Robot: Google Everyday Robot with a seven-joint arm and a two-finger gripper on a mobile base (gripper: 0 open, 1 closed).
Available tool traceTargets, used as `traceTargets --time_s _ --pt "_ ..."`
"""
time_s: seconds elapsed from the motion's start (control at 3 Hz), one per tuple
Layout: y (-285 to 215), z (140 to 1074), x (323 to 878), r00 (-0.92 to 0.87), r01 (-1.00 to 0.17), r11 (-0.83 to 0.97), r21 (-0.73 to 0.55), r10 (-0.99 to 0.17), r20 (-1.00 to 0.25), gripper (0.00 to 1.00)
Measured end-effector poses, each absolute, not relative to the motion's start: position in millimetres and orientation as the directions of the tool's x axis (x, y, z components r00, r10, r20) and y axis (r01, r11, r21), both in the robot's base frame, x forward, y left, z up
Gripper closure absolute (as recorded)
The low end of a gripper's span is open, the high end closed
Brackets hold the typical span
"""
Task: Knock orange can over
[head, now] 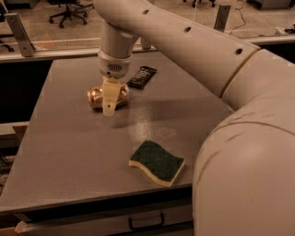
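The orange can (95,97) is a shiny orange-gold shape low on the grey table (64,147), left of centre. It looks to be lying on its side, with its long axis running left to right. My gripper (110,103) hangs straight down from the big white arm and sits right over the can's middle. It covers the centre of the can, so only the can's two ends show. I cannot tell whether the gripper still touches the can.
A flat black wrapper (141,77) lies just behind and right of the can. A green and yellow sponge (156,162) lies near the front edge. My white arm fills the right side. Beyond the table are a rail and an office chair (69,9).
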State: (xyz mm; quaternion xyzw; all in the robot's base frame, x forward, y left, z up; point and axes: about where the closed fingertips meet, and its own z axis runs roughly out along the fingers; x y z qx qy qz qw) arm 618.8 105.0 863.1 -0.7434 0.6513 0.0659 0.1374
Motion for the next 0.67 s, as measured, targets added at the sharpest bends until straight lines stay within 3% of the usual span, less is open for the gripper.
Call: traceTargets --time_s 0.67 --pt "102.4 870.5 612.2 0.114 -0.992 -0.08 -0.099 -0.909 -0.4 0.0"
